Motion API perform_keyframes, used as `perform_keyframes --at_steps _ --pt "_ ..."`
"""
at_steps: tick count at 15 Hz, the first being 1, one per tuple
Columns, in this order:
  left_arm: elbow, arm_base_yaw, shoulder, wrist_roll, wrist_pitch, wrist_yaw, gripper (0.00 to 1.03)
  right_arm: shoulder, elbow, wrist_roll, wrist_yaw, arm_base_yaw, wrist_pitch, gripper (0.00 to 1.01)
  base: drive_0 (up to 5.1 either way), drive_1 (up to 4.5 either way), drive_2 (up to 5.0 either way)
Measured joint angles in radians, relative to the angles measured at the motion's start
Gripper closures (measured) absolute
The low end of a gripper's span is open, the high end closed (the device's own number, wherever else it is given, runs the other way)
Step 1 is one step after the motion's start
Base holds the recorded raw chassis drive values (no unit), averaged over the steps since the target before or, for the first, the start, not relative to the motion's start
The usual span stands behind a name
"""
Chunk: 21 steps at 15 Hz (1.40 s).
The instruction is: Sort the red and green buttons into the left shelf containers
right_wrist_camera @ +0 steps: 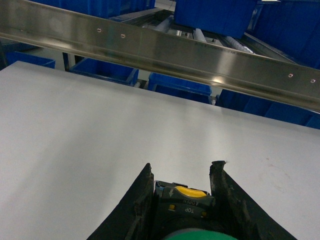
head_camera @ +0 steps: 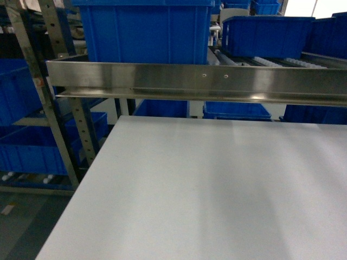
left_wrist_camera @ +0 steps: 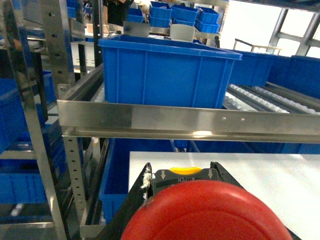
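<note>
Nearest the left wrist camera, the left gripper is clenched on the red button, whose cap fills the 6 o'clock edge. The right gripper likewise grasps what seems the green button, its cap barely showing. Beyond both lies the white table, then a steel rail. At 12 o'clock sits the big blue bin.
</note>
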Motion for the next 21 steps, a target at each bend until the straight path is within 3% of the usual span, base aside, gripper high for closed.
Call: perform_keyframes --at_steps 9,21 --pt "0.000 0.000 0.000 0.000 -0.002 0.000 0.76 0.001 0.000 0.000 0.000 0.000 0.000 0.72 -4.9 2.48 2.5" --pt "0.000 0.000 0.000 0.000 0.002 0.000 0.76 0.001 0.000 0.000 0.000 0.000 0.000 0.72 -4.7 3.66 1.3"
